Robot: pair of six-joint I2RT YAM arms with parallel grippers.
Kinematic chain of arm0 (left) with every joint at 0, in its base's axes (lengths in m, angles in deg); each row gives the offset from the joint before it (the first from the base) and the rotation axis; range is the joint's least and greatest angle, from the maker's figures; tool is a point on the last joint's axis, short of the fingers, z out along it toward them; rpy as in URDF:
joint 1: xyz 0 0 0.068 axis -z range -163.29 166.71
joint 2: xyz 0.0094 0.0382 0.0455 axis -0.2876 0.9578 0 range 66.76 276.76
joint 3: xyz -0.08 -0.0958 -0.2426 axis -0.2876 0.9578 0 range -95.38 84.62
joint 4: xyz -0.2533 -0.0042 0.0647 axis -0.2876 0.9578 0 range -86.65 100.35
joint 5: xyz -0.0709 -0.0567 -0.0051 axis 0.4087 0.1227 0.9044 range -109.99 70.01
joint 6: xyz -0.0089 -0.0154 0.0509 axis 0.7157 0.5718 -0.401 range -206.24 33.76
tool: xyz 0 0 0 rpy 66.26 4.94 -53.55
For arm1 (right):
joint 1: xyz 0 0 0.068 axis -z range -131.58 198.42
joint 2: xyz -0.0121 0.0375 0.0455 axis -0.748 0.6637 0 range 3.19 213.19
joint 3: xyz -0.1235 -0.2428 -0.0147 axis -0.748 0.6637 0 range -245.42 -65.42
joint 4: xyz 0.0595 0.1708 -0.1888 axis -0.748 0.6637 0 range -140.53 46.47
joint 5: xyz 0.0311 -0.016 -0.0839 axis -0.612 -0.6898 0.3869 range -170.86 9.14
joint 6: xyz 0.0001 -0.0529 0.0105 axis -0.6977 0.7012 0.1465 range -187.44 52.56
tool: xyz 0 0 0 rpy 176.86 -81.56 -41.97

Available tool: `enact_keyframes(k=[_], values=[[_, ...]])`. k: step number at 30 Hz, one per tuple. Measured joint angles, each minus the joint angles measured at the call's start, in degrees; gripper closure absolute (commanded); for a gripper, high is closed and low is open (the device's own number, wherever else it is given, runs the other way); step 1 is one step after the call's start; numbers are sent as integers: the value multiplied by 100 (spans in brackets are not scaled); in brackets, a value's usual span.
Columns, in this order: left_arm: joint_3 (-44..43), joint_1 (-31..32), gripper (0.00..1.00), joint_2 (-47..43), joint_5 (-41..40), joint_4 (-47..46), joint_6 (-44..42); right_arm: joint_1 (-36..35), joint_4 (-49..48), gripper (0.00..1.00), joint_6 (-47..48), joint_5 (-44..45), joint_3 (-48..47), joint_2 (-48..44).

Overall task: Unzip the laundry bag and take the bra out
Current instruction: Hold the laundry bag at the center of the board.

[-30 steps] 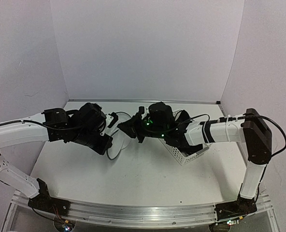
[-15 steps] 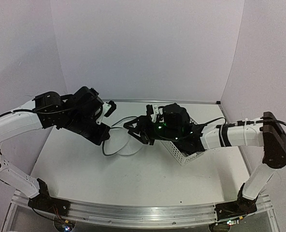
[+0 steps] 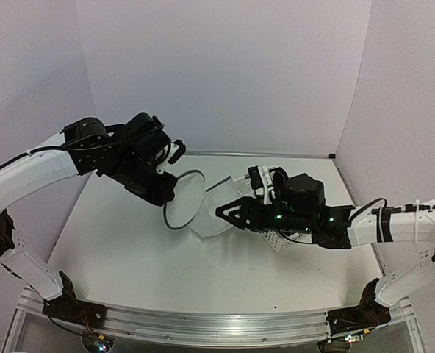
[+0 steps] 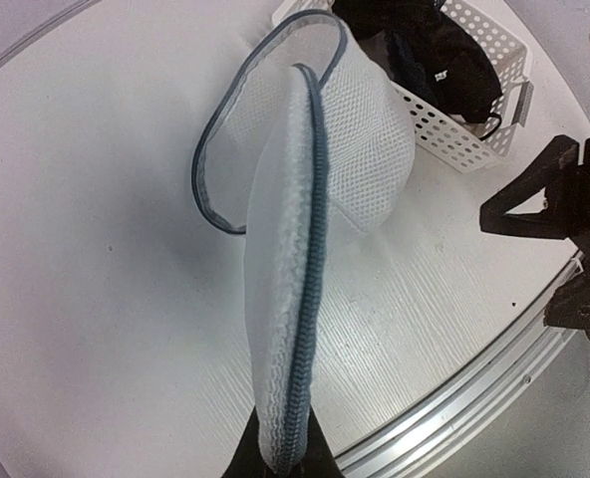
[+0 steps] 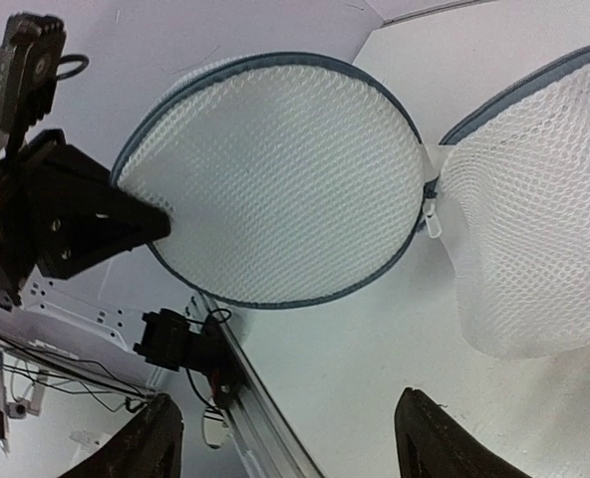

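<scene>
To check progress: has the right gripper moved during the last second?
Yes. The right gripper drew back rightward and nearer, toward the white basket.

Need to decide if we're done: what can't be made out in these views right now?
- Inside of the bag: every view, mesh wall and lid screen it; empty or not, unclear.
- Bra in the basket: left wrist view, cut by top edge; top view, right arm covers it.
- Left tool: left wrist view, lid hides its grip.
</scene>
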Motion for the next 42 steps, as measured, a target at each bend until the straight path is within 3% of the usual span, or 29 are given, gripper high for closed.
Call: enact_keyframes(k=[9,16,28,42], values=[[-509,0,100,234,203,317,151,-59,201,23,1733,162,444,-352],[-595,0,100,234,616,457,262,-354,-153,29,3198,623,444,50],[-437,0,100,-229,1410,490,428,-960,-2441,27,5536,1790,752,1659],[-249,0,100,-306,2000,496,415,-1117,-4358,30,6701,2544,1025,2535]])
